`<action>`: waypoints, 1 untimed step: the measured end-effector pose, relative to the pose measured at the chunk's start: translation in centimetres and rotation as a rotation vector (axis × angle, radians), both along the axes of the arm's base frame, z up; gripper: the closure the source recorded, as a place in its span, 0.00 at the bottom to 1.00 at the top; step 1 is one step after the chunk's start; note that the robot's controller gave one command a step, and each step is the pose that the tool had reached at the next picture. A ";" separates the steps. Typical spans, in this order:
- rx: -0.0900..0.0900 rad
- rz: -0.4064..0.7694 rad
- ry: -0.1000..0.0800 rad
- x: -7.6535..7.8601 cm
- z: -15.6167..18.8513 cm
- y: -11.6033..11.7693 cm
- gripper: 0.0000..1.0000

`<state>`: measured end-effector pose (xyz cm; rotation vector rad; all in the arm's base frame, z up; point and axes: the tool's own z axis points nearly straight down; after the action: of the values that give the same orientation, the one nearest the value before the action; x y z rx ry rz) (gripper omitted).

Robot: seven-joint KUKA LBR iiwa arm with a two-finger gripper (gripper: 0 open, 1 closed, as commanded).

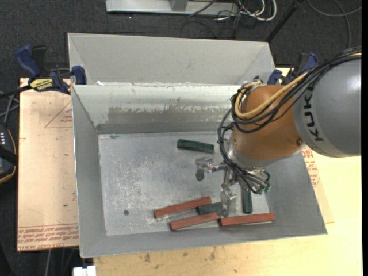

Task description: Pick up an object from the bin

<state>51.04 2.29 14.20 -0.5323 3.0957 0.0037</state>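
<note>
near the bin's (86, 171) front wall lie three red-brown sticks (183, 207), a small dark green block (208, 210) between them. the pincer (228, 200) hangs just beside that block; whether it is wide or narrow, i cannot tell.

Dark speckled carpet floor (34, 16), with a flat grey stand base (167, 4) and tangled cables (253, 2) on it.

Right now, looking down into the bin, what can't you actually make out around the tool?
- Camera view: part of the bin floor lies under the arm's orange cover, which hides it.
- Small dark green block beside the tool: the cables cover its upper end.
- Green bar between the red-brown sticks: the tool hides its right end.
</note>
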 end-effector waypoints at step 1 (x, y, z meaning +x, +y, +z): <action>0.000 0.016 0.004 -0.9 2.8 -3.0 0.00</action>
<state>50.10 -0.68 16.97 -0.5573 3.0953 0.0041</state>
